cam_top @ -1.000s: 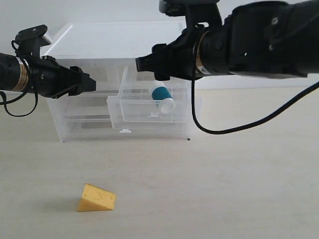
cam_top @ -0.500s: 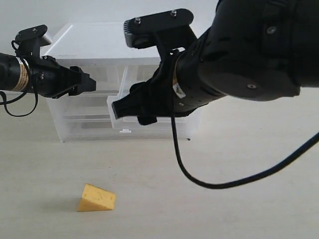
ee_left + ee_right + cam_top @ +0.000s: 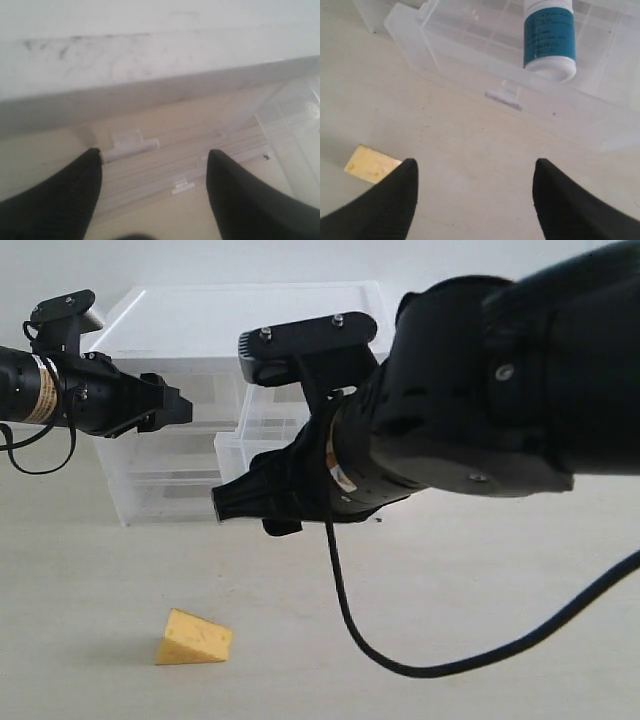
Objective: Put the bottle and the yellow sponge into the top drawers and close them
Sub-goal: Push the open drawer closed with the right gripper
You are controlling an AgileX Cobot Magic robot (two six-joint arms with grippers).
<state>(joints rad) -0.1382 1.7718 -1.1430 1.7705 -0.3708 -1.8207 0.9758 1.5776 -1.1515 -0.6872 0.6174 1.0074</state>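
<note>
The bottle (image 3: 549, 37), teal label and white cap, lies inside the pulled-out right top drawer (image 3: 445, 45); my right arm hides it in the exterior view. The yellow sponge (image 3: 193, 638) sits on the table in front of the cabinet and also shows as the sponge (image 3: 370, 164) beside one right finger. My right gripper (image 3: 235, 505) (image 3: 475, 165) hangs open and empty, well above the table in front of the open drawer (image 3: 262, 425). My left gripper (image 3: 178, 408) (image 3: 153, 155) is open and empty just before the shut left top drawer (image 3: 215, 390), close to its white pull tab (image 3: 130, 145).
The white-topped cabinet (image 3: 230, 320) stands at the back of the beige table (image 3: 480, 640). Its two full-width lower drawers are shut, one with a small tab (image 3: 182, 187). The right arm's black cable (image 3: 345, 625) loops down over the table.
My right arm has swung down and leftward from above the open drawer to in front of it, covering the bottle in the exterior view. The left arm and sponge have not moved.
</note>
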